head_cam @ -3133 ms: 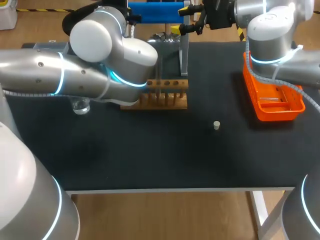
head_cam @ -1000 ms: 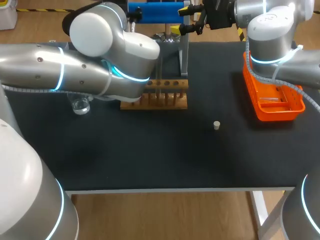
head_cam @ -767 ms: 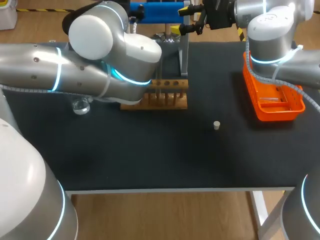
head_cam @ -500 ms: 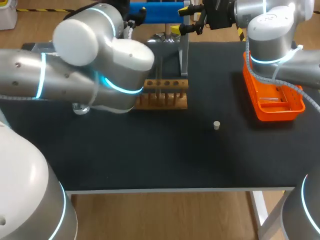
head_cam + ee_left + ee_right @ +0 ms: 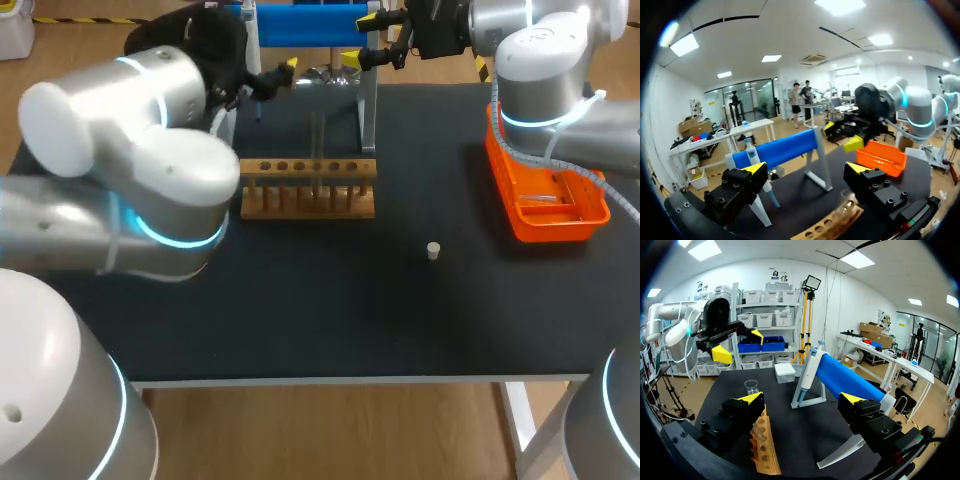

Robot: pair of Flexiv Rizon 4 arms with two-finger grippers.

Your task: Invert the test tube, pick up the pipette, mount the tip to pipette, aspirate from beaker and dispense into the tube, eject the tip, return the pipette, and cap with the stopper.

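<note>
So, left gripper [image 5: 806, 168]: fingers spread wide with nothing between them; it hangs over the far side of the table [image 5: 300, 310], near the left end of the stand's blue bar.
Pipette [image 5: 780, 150]: white and blue, hanging upright at the left end of its stand [image 5: 368, 100]. It sits ahead of the left gripper, framed by the gap between the fingers but not touched.
Right gripper [image 5: 801, 398]: fingers apart as well, holding nothing; it sits off the blue bar's other end, with the bar ahead of it.
Test tube [image 5: 318, 140]: upright in the wooden rack [image 5: 308, 185], just in front of the stand, lower than both grippers and apart from them.
Beaker [image 5: 751, 386]: on the table past the rack's end, seen from the right wrist; from above, the left arm hides it.
Stopper [image 5: 433, 250]: alone on the table between the rack and the orange tray [image 5: 540, 228], well apart from both grippers.
</note>
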